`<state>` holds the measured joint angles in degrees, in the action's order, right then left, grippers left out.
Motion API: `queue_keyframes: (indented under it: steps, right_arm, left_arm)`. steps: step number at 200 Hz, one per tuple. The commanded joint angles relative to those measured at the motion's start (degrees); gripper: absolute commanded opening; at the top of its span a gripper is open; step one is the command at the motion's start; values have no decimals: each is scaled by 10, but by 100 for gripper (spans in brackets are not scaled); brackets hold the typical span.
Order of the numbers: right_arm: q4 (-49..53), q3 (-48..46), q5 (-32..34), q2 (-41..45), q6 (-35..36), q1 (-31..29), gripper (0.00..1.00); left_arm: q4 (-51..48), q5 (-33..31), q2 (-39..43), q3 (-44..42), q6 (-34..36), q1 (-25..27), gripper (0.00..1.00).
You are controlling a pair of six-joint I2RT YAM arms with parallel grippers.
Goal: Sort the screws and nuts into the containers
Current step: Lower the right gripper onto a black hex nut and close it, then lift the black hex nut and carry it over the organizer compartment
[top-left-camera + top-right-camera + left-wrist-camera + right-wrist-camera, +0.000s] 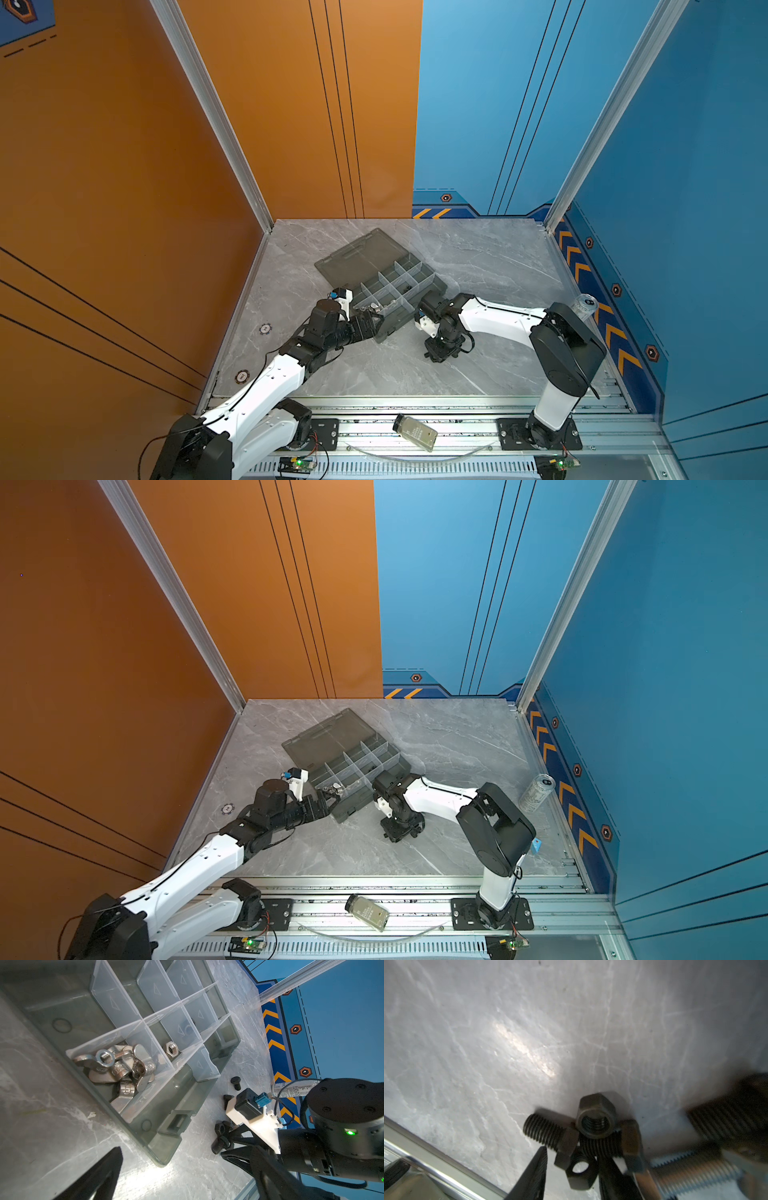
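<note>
One black nut (581,1181) inside half-open right claw (572,1154), contact unclear; left claw (376,322) wide, empty.

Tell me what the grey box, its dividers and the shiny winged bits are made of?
The box looks like smoky see-through plastic: the inside shows through its wall. The dividers seem pale frosted plastic with moulded triangles. The wing nuts look like bright metal, likely steel: they glint and show threads.
</note>
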<state>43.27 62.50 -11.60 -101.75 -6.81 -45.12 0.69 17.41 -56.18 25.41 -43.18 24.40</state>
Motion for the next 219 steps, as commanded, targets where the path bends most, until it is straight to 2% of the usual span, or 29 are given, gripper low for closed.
queue_keyframes:
  steps: [1,90,139,219]
  right_arm:
    - [6,-7,13,-27,8,-6,41]
    - [14,-19,18,-16,-1,-5,28]
    - [26,-15,12,0,-5,2,15]
    - [67,23,-22,73,-1,30,12]
  left_arm:
    - [10,6,-2,-6,0,2,98]
    - [11,7,-5,-5,-1,2,98]
    - [8,6,0,-6,-1,1,98]
    - [3,5,9,-9,-1,2,98]
